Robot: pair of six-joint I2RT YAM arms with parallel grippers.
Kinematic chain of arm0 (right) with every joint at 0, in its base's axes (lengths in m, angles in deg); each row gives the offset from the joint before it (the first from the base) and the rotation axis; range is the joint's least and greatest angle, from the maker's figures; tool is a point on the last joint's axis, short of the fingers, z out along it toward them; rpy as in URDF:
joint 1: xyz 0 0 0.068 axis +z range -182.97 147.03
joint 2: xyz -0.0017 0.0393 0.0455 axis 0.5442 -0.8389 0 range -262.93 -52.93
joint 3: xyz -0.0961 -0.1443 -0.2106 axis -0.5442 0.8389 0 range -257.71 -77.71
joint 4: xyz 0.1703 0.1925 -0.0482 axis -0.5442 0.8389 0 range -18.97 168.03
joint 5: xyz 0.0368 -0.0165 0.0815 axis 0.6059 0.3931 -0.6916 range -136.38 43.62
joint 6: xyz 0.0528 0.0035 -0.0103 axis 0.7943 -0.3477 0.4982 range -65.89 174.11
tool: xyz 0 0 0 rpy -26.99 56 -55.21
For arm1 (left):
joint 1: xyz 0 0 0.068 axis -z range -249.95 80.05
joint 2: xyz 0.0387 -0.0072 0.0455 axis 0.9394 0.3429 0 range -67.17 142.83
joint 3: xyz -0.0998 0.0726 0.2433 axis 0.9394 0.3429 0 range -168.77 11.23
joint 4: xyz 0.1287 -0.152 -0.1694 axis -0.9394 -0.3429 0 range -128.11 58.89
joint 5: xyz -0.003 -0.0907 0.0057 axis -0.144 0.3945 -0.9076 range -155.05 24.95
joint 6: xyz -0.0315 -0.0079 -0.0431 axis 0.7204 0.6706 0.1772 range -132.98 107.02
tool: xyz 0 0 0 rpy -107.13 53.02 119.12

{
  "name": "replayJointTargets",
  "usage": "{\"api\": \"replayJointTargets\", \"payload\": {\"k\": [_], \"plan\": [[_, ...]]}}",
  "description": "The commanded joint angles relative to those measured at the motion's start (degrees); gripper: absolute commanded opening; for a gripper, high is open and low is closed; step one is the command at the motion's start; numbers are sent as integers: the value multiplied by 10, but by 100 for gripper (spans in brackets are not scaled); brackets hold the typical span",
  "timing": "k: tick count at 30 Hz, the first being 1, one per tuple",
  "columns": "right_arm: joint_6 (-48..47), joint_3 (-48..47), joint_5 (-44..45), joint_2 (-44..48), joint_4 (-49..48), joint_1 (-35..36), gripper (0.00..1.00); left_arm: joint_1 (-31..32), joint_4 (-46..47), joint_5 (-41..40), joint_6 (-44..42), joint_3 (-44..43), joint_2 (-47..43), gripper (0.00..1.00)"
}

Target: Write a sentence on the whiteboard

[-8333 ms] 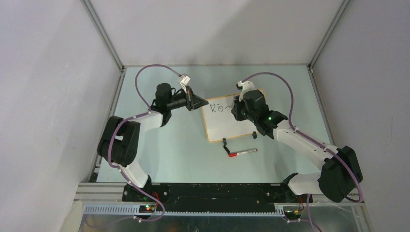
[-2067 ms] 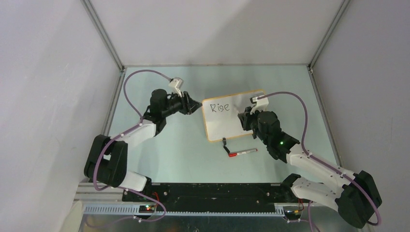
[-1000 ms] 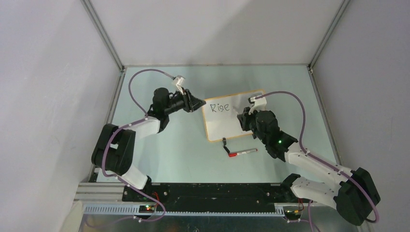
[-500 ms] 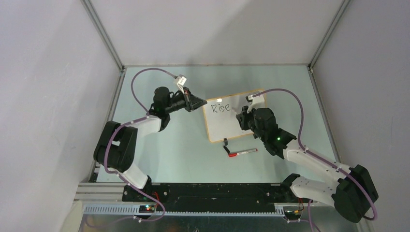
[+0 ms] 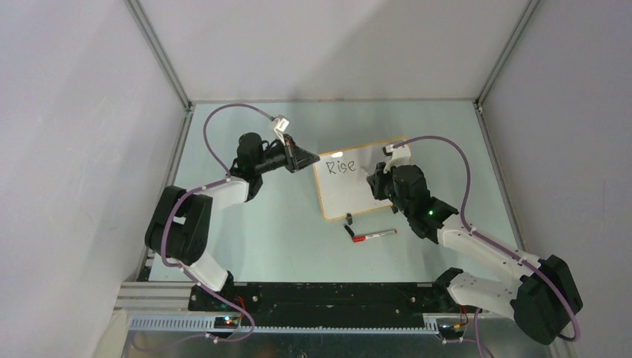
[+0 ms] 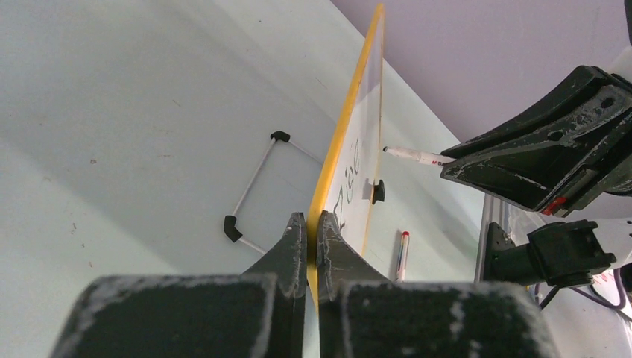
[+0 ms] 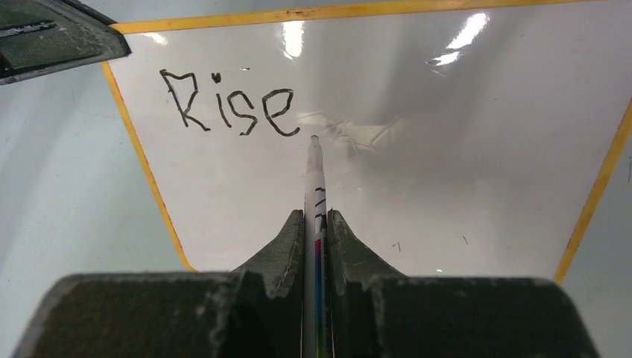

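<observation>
Across the pale green table (image 5: pixel 253 224), near its middle: the whiteboard (image 5: pixel 346 195), orange-framed. Clamped on its left edge: the left gripper (image 6: pixel 307 224), jaws shut on the frame. Over its face: the right gripper (image 7: pixel 317 216), pinching a white marker (image 7: pixel 313 168), tip just beside the last letter. Near the front edge, apart: a red-capped marker (image 5: pixel 374 236). Of the sentence (image 7: pixel 227 108), only "Rise", top left.

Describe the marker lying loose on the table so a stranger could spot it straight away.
Find the whiteboard in the middle of the pale green table. Just off its lower edge in the overhead view lies the loose marker. It has a red end and lies free, unlike the held marker in the right gripper.
</observation>
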Motion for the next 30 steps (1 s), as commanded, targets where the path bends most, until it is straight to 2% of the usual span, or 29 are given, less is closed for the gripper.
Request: {"api": "replayJointTargets", "payload": {"k": [1, 7, 30], "plan": [[6, -27, 11, 2, 0, -7, 0, -5, -8, -19, -38, -16, 5, 0], [7, -29, 5, -2, 1, -10, 0, -15, 25, -6, -19, -5, 11, 1], [9, -53, -31, -36, 4, -12, 0, -16, 17, -3, -25, -4, 0, 3]]}}
